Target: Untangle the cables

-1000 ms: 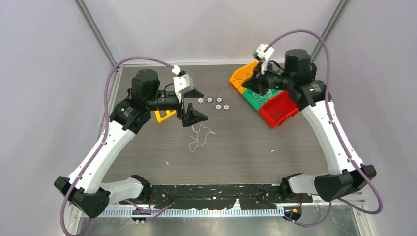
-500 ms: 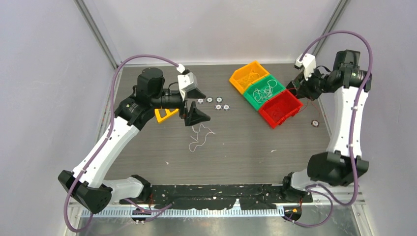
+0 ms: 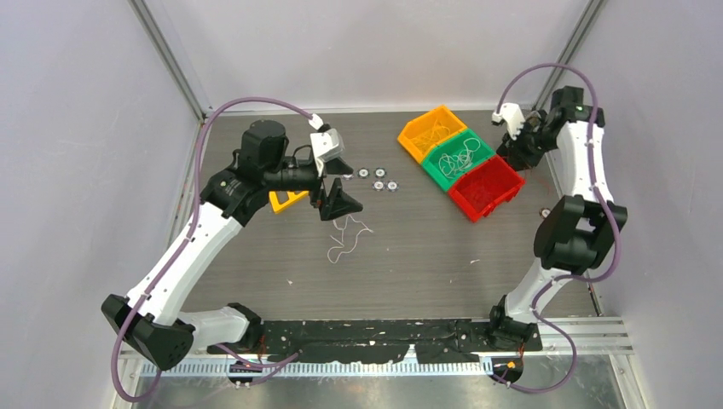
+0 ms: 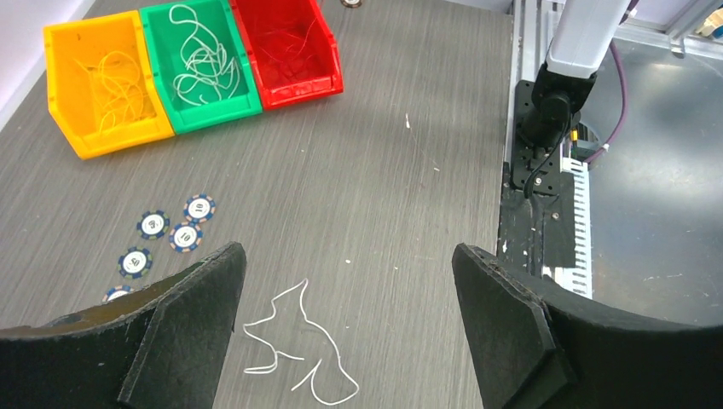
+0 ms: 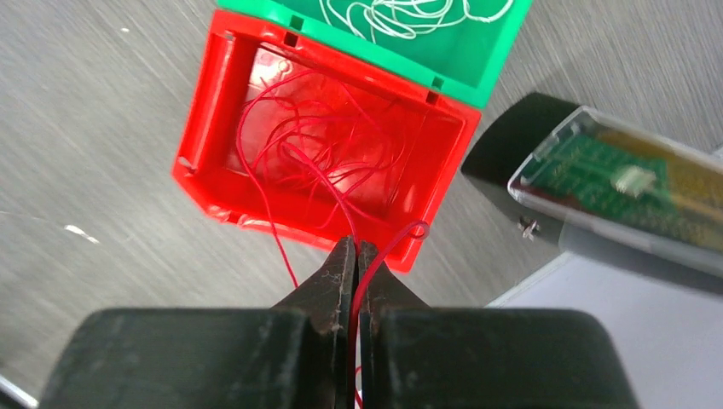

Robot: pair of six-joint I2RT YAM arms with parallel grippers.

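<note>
The right gripper [image 5: 355,244], clenched on the red cable [image 5: 317,176] trailing from the red bin [image 5: 203,175], should centre over that bin before letting go, while the left gripper [image 4: 347,260] gapes above the white cable [image 4: 300,351] on the table [image 4: 409,187].

- Your left arm [image 3: 192,247] stretches forward from its base. The left gripper [image 3: 344,183] is turned on its side, and its fingers [image 4: 187,315] are spread wide.
- Your right arm [image 3: 590,170] is folded up steeply at the far right. The right gripper [image 5: 354,249] has its fingers pressed together, pinching a red cable [image 5: 326,192].
</note>
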